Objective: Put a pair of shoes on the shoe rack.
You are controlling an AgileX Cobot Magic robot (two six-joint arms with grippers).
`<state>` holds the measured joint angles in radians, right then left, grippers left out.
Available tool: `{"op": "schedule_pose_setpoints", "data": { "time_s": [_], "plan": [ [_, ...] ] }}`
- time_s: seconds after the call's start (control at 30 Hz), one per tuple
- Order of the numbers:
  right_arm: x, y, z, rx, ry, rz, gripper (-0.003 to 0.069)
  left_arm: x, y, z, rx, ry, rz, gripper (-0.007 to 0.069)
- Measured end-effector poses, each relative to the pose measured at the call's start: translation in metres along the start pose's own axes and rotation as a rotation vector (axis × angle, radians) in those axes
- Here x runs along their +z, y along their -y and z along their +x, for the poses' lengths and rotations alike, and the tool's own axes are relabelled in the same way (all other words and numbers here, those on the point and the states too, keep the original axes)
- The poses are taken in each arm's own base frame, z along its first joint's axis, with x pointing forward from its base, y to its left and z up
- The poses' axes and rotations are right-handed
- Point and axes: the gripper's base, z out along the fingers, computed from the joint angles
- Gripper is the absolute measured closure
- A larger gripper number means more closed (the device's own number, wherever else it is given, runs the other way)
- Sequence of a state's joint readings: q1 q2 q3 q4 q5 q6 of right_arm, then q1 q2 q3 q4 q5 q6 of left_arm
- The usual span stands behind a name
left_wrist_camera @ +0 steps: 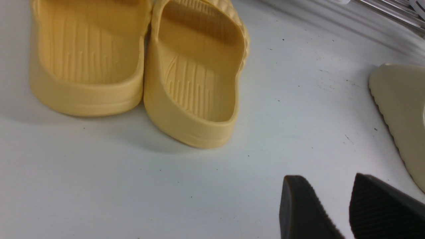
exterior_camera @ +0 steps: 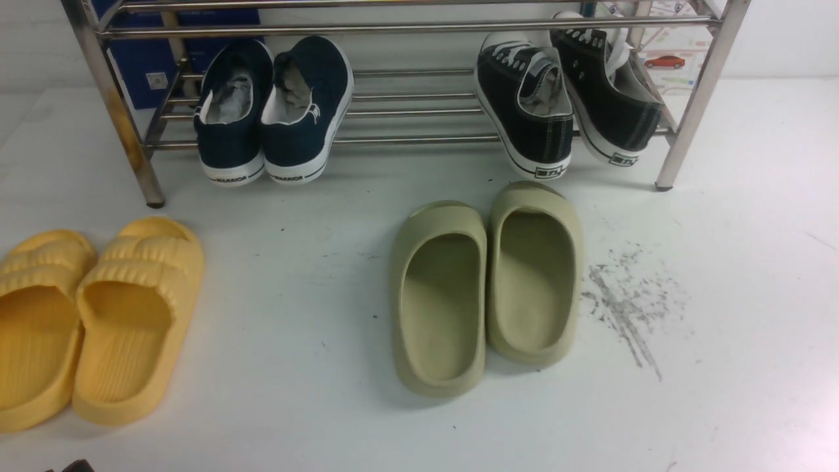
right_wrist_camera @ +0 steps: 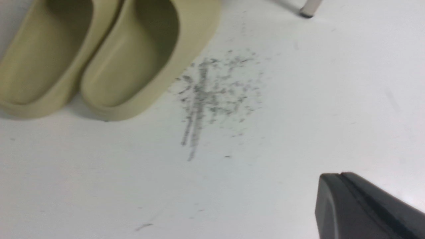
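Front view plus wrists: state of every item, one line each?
Black sneakers: on the rack's bottom shelf, right side, heels hanging out.
Navy slip-ons: on the rack, left side.
Green slides: on the floor, side by side.
Yellow slides: on the floor, side by side.
Left gripper: open, empty.
Right gripper: shut, empty.

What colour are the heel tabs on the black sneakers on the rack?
White with black print, on the black sneakers; front view shows it best.
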<state>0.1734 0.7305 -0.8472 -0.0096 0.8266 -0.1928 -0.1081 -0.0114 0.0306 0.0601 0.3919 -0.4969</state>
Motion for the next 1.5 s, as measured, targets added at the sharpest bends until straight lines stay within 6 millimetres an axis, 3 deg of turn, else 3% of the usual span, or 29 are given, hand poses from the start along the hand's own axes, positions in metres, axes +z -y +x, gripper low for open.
{"op": "schedule_pose_setpoints", "data": {
  "time_s": [0.17, 0.27, 0.37, 0.53, 0.57, 0.63, 1.5],
  "plan": [
    [-0.030, 0.006, 0.018, -0.031, 0.179, 0.137, 0.0639, 0.000, 0.000, 0.000, 0.000, 0.000, 0.000, 0.0386],
    [-0.030, -0.001, 0.051, 0.060, 0.281, 0.165, 0.0638, 0.000, 0.000, 0.000, 0.000, 0.000, 0.000, 0.0386],
    [-0.015, -0.011, 0.093, 0.175, 0.326, 0.162, 0.0636, 0.000, 0.000, 0.000, 0.000, 0.000, 0.000, 0.0386],
    [0.026, -0.027, 0.168, 0.217, 0.317, 0.164, 0.0633, 0.000, 0.000, 0.000, 0.000, 0.000, 0.000, 0.0386],
    [0.027, -0.028, 0.171, 0.217, 0.317, 0.164, 0.0633, 0.000, 0.000, 0.000, 0.000, 0.000, 0.000, 0.0386],
    [0.044, -0.033, 0.195, 0.224, 0.267, 0.156, 0.0632, 0.000, 0.000, 0.000, 0.000, 0.000, 0.000, 0.0386],
    [0.044, -0.032, 0.194, 0.232, 0.298, 0.166, 0.0593, 0.000, 0.000, 0.000, 0.001, 0.000, -0.001, 0.0386]
  ]
}}
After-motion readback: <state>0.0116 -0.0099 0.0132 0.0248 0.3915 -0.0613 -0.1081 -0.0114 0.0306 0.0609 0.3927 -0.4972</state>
